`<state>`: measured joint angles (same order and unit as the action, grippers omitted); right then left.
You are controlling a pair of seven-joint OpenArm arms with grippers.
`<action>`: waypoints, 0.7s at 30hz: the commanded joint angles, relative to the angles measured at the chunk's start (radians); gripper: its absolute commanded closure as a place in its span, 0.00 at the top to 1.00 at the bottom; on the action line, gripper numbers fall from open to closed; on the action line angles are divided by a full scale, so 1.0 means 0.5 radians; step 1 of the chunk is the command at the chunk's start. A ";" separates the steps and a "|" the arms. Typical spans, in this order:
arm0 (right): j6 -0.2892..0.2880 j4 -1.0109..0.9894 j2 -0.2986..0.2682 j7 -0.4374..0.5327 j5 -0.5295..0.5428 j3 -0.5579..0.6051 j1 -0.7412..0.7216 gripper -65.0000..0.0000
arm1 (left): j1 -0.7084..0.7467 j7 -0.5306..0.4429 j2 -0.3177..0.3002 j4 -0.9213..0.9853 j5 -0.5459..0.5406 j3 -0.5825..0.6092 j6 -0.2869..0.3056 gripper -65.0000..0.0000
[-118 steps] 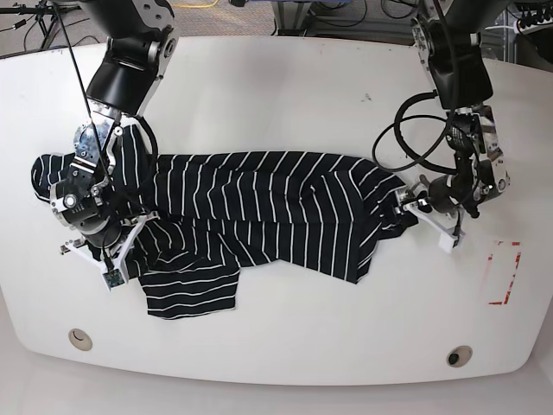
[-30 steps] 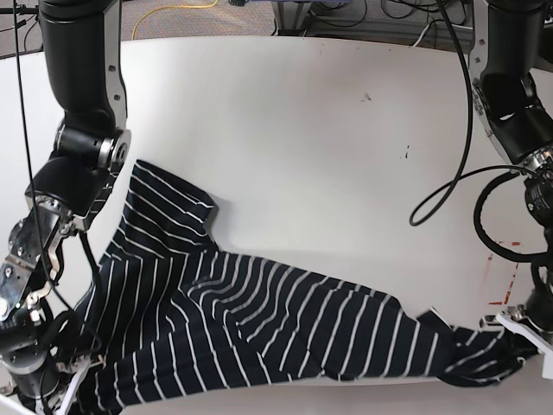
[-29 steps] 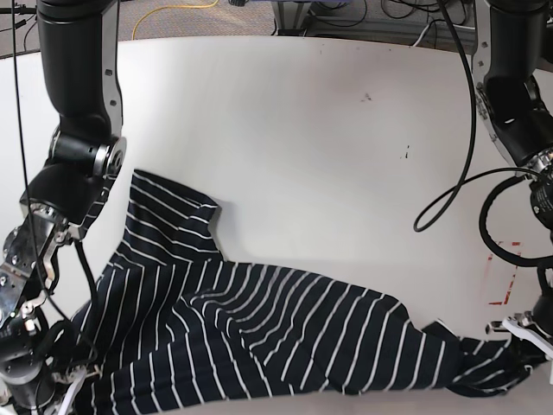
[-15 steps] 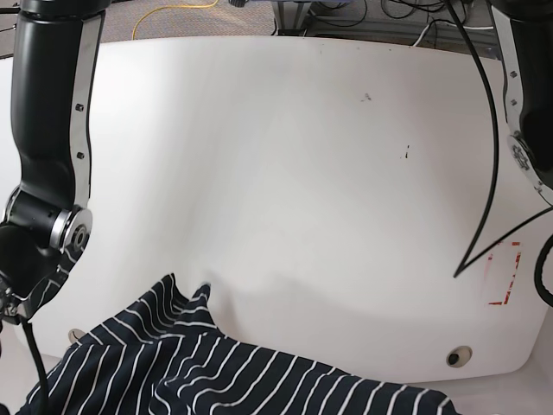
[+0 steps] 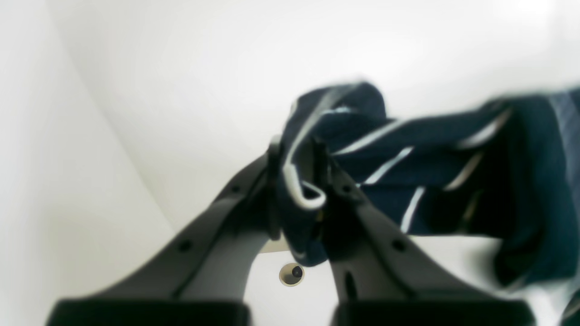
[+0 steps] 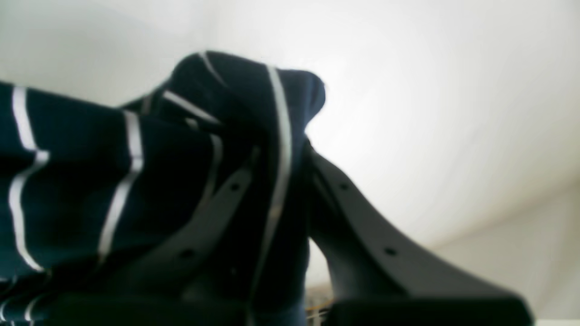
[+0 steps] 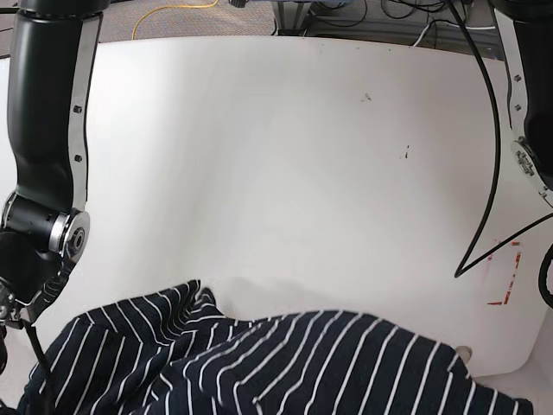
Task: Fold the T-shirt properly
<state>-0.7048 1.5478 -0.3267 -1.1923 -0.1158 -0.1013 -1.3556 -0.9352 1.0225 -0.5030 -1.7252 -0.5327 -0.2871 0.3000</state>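
Left gripper (image 5: 297,181): jaws pressed together on a bunched edge of the shirt (image 5: 453,176), a white-striped hem looped between the fingers. Right gripper (image 6: 281,190): likewise pinching a gathered wad of the shirt, which drapes over one finger and hides it in part. Both wrist views are blurred; which corner or seam each holds cannot be told.

In the base view the grippers themselves are out of frame. The shirt (image 7: 276,363) hangs at the near edge of the table (image 7: 285,156), its upper edge rumpled and lying on or just over the surface — contact cannot be confirmed. The right arm (image 7: 47,156) stands at that view's left, the left arm (image 7: 527,130) at its right.

Judged step: lifting and spreading the shirt before laying it flat. To do this well, keep both pinches firm, hold the two grips level and draw them apart until the cloth hangs without slack, then lay it down onto the table from the far edge so it lands smooth.

Materials: soft, thin dark knit with narrow, evenly spaced white stripes — it sags and creases readily. The table is hard, matt white, with rounded corners and a red-taped mark (image 7: 505,272) near the left arm.
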 commanded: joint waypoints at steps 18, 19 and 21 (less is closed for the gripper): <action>0.013 0.828 0.038 0.011 -0.052 -0.296 1.270 0.00 | 0.899 -0.034 0.200 -0.016 -0.001 -0.327 -0.012 0.00; 0.013 0.852 0.054 0.011 -0.046 -0.333 1.335 0.00 | 0.951 -0.034 0.207 -0.028 -0.016 -0.336 -0.012 0.00; 0.013 0.904 0.093 0.011 -0.040 -0.413 1.494 0.00 | 1.074 -0.034 0.207 -0.059 -0.065 -0.366 -0.012 0.00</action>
<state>-0.7052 1.9629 -0.2779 -1.1919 -0.1078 -0.2733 -0.6304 -0.4164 1.0309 -0.3828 -1.7241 -0.5434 -0.4534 0.2962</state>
